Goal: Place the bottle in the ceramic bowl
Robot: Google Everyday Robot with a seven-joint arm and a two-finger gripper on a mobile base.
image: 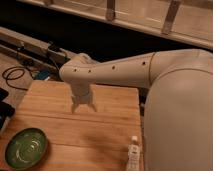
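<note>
The end effector (83, 106) hangs over the upper middle of the wooden bench (107, 125), its two fingers apart and holding nothing. The bottle (133, 155) stands upright at the bottom edge, right of centre. The green ceramic bowl (26, 147) sits in the lower left corner, well apart from both.

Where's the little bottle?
The bottle stands at the bottom right of the wooden table in the camera view, beside the white arm; the green bowl sits bottom left, the gripper hovers mid-table.
</note>
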